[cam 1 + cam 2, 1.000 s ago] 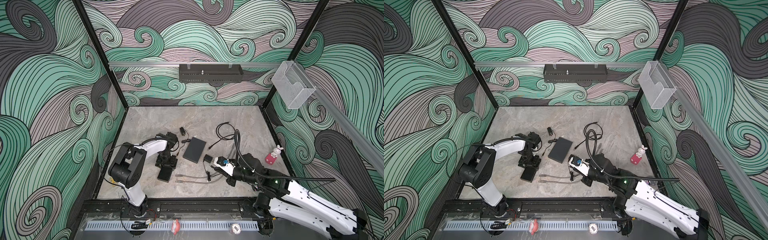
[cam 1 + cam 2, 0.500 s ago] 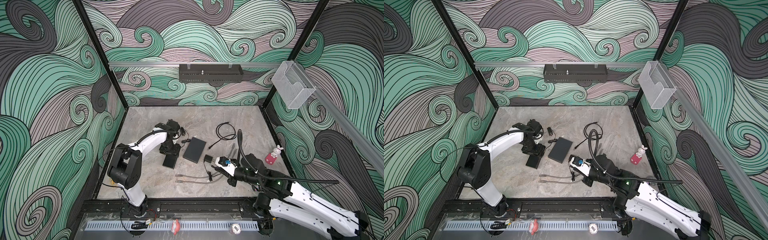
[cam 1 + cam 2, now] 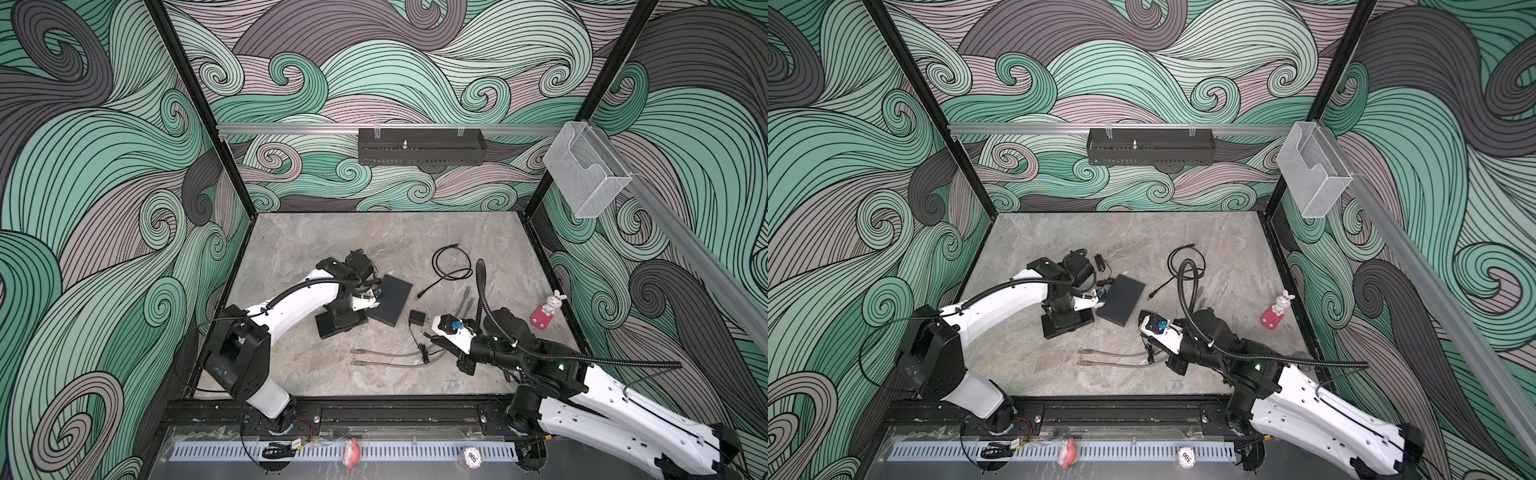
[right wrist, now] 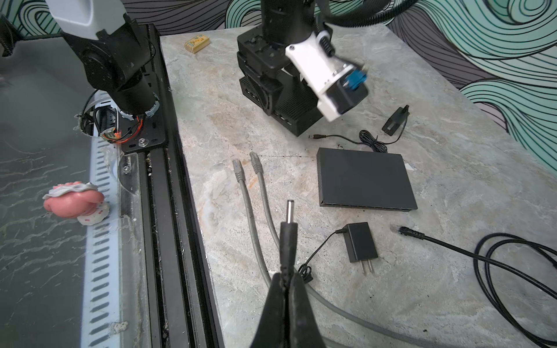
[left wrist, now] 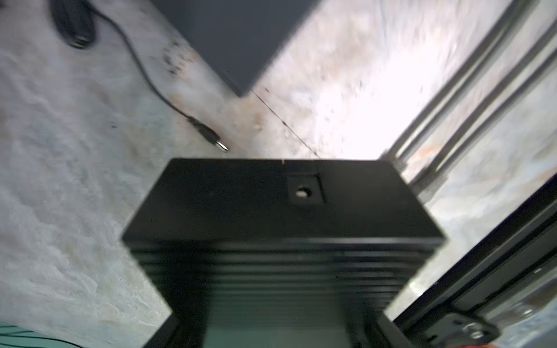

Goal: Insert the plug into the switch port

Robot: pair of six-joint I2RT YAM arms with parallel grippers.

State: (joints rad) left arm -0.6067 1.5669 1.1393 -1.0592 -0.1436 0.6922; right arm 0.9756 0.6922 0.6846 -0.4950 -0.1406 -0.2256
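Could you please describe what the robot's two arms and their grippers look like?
The left arm and right arm have white shells with black joints. A black ribbed hose runs along each. The left gripper and right gripper are black, each beside a white camera block with a blue connector. The right arm shows a green light.

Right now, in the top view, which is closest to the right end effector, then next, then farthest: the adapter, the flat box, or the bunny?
1. The adapter, just beyond the right end effector, slightly left.
2. The flat box, farther back and left, mid-table.
3. The bunny, far off on the right, near the wall.
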